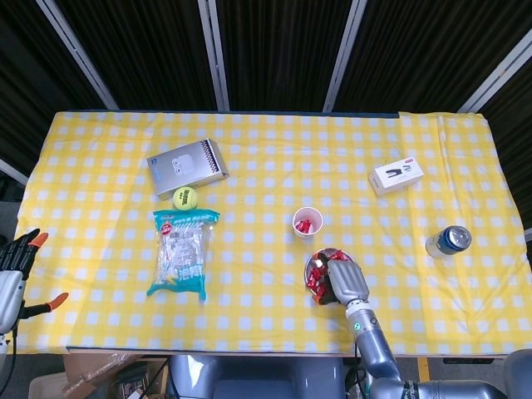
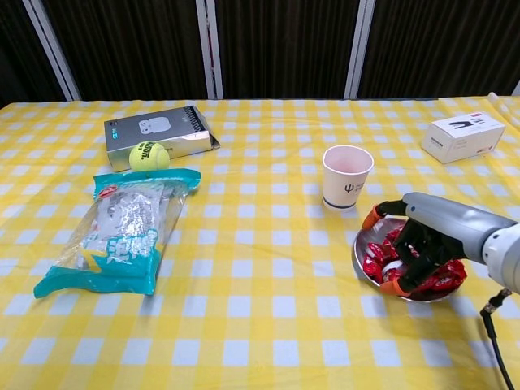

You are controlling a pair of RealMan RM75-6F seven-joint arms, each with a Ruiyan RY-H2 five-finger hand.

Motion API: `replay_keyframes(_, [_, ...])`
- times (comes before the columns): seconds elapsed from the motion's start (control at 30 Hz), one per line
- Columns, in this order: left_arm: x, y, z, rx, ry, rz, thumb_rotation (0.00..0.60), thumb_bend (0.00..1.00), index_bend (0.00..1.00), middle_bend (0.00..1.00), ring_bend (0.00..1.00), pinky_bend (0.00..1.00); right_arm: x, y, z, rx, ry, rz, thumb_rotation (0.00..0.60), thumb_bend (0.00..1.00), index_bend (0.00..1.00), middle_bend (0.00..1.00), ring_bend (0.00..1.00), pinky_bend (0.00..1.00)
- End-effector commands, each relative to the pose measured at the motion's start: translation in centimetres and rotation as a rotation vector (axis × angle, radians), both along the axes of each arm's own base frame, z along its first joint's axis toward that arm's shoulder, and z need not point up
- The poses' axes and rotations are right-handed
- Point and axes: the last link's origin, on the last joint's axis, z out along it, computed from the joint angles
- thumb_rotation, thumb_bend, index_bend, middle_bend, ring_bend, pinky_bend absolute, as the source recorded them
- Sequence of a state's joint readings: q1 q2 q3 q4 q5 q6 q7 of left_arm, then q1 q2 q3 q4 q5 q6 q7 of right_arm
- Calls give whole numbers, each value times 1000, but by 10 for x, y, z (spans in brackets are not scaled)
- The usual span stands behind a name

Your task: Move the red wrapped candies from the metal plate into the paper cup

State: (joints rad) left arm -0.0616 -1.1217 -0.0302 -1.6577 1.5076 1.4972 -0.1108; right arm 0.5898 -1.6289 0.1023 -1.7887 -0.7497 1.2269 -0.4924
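Right robot hand [image 2: 418,248] is lowered into the metal plate [image 2: 363,240] with fingers curled down among the red wrapped candies [image 2: 375,266]; whether a candy is actually gripped cannot be told. The plate is placed at 5 o'clock of the paper cup [image 2: 347,176], near it, with red candy seen inside the cup from the head view. Left robot hand [image 1: 15,264] is kept at the counter's [image 1: 266,158] 8 o'clock edge, fingers apart, nothing held.

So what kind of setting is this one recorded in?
Probably a lab or staged test bench, not a home: a table under a yellow checked cloth, black curtains on a metal frame behind it, and unrelated props like a tennis ball and drink can.
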Motion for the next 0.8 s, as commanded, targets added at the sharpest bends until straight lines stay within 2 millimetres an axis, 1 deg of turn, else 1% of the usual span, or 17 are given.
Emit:
replay_keyframes(0.03, [0,0,0,-1,0,2,600,43,0,0,0,0,-1,-7,-2,-25,11,-3,600,233,243,797,850,965])
replay_keyframes(0.17, [-1,0,0,-4,-1,6,600,43,0,0,0,0,-6,-14,-1,-53,35,-20,600,233,243,797,850,965])
replay_keyframes(0.3, [-2,0,1,-5,-1,8,600,43,0,0,0,0,-13,-18,1,-70,60,-31,600,233,243,797,850,965])
replay_keyframes(0.47, [-1,-1,0,-4,-1,5,600,43,0,0,0,0,-19,-18,3,-79,75,-47,600,233,243,797,851,965])
replay_keyframes(0.8, [0,-1,0,-4,2,2,600,43,0,0,0,0,-26,-13,9,-72,106,-66,600,233,243,797,850,965])
